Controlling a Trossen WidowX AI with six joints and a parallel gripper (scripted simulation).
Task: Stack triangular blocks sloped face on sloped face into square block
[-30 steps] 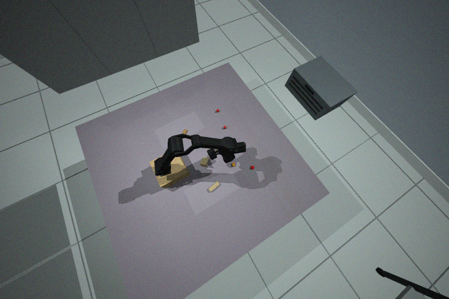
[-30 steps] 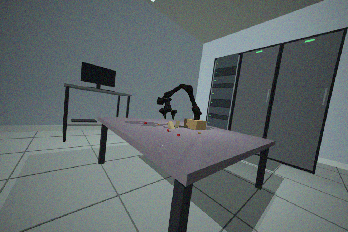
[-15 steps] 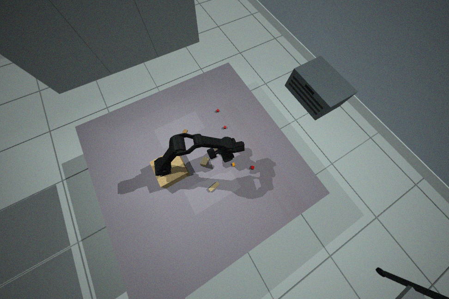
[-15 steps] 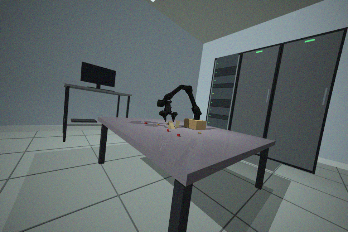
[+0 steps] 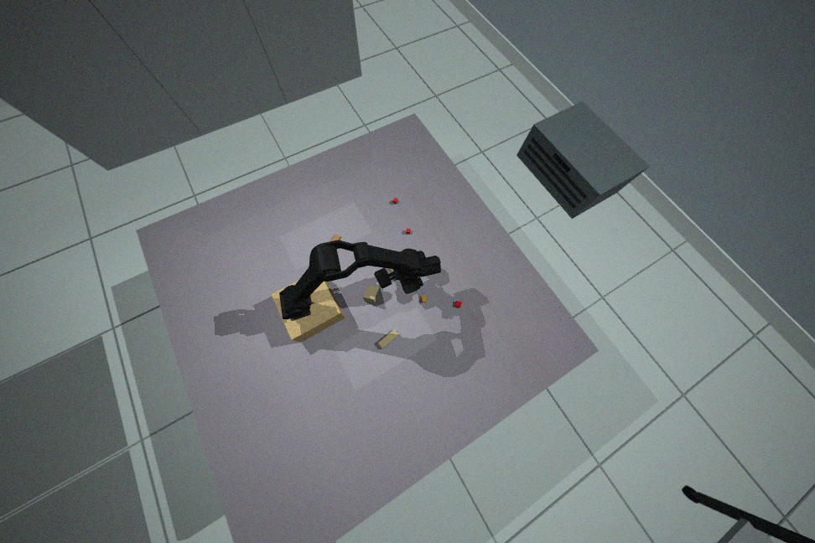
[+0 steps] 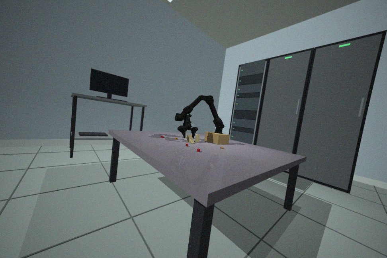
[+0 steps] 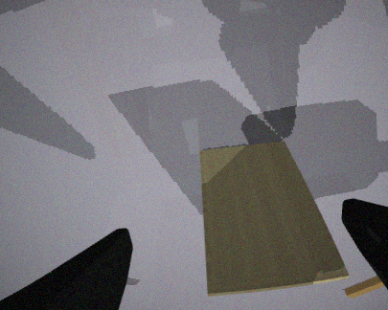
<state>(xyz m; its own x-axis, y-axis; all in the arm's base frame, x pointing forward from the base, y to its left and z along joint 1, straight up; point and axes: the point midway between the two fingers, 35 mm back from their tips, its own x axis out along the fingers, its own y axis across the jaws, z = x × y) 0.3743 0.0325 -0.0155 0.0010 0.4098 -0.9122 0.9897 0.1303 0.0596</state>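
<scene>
One tan triangular block (image 6: 191,140) (image 7: 269,215) stands on the table under my gripper; in the overhead view the gripper mostly hides it. In the wrist view it lies between the fingers, nearer the right one, with space on both sides. The other triangular block (image 5: 371,294) (image 6: 197,137) stands apart from it, toward the arm's base. My gripper (image 5: 397,280) (image 6: 188,137) (image 7: 236,226) points down and is open and empty, its fingertips low, close to the first block's top. Whether a fingertip touches the block I cannot tell.
A large wooden box (image 5: 312,317) (image 6: 219,138) sits by the arm's base. A thin tan plank (image 5: 387,339) lies off to one side. Red cubes (image 5: 394,200) (image 5: 407,230) (image 5: 457,303) and small orange pieces (image 5: 423,298) (image 5: 335,238) (image 7: 362,288) lie around the blocks.
</scene>
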